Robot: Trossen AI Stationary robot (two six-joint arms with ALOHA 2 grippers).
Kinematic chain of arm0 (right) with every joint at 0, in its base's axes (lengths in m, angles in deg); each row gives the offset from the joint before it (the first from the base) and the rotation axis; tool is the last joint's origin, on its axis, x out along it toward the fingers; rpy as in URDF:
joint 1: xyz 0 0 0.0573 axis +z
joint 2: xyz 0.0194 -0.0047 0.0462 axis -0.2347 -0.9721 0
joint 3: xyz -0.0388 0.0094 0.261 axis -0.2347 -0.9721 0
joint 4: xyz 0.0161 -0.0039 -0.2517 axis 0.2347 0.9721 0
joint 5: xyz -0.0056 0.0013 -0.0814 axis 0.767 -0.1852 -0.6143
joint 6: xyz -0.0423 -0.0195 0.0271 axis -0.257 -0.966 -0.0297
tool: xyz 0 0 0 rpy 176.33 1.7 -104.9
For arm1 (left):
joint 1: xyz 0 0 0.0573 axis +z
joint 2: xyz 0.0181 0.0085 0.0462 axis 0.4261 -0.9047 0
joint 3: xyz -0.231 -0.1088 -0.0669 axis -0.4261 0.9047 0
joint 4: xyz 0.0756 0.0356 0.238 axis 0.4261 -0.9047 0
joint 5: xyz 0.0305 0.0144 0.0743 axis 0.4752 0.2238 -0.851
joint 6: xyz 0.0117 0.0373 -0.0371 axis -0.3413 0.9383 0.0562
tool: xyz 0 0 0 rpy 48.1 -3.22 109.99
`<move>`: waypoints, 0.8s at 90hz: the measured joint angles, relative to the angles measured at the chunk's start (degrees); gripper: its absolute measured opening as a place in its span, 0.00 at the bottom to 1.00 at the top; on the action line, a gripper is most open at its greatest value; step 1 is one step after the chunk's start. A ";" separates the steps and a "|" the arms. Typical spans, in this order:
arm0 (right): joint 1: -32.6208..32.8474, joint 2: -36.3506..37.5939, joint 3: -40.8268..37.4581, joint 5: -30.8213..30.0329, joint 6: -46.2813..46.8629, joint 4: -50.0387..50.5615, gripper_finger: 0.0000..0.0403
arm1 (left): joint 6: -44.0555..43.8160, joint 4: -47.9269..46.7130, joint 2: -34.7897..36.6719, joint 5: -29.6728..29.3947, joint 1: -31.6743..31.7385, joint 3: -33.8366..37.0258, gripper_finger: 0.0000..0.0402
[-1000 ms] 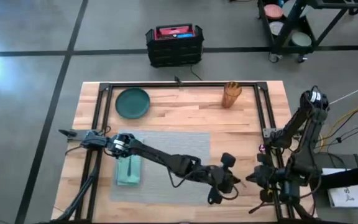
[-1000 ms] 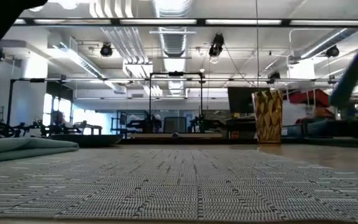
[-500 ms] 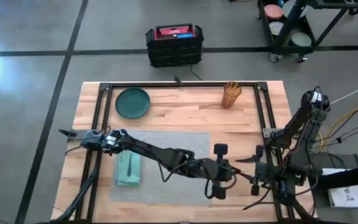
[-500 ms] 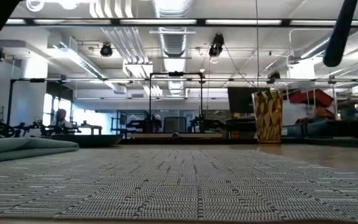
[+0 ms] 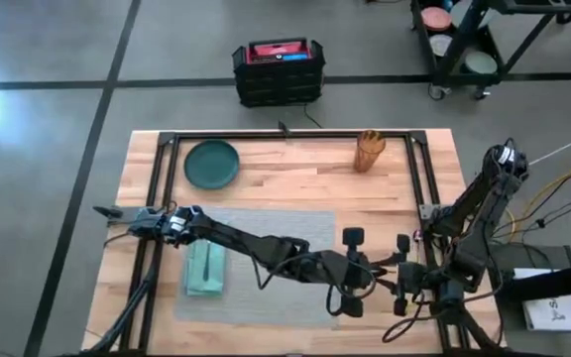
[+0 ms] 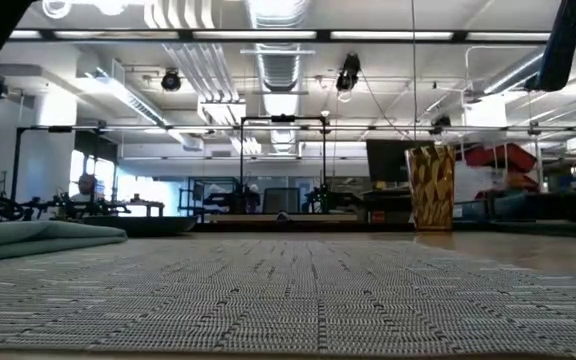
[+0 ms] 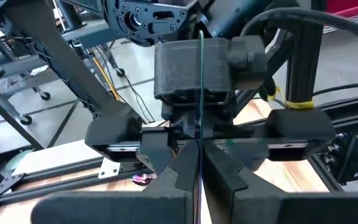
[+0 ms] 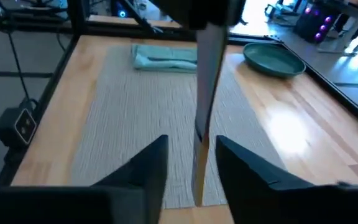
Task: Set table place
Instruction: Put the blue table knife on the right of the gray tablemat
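Left end effector (image 7: 197, 149) pinches a thin metal utensil (image 8: 205, 74) just beyond the grey placemat's (image 5: 266, 233) right edge on the bench (image 5: 295, 169); right end effector (image 8: 191, 142) gapes around it. Likely stiff, slick, light: best gripped mid-length.

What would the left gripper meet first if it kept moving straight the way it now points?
Probably the right gripper, which faces it close by. The left gripper holds a flat utensil that reaches between the right gripper's open fingers; the exact gaps are unclear.
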 joint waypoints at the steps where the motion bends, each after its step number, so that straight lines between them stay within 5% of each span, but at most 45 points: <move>1: 0.00 -0.01 0.00 0.01 -0.17 0.03 0.17 | 0.00 0.00 0.00 0.00 0.00 0.00 0.00; 11: 0.00 -0.01 0.00 -0.50 -2.51 -0.01 0.03 | 0.05 0.00 0.00 0.00 0.00 0.00 0.00; 59: -1.38 0.01 0.00 -0.07 -3.27 -0.23 0.00 | 0.15 -0.59 0.17 0.02 0.22 0.00 0.00; 72: -1.41 0.01 0.00 0.00 -3.07 -0.19 0.00 | 0.16 -0.70 0.32 0.00 0.35 0.00 0.08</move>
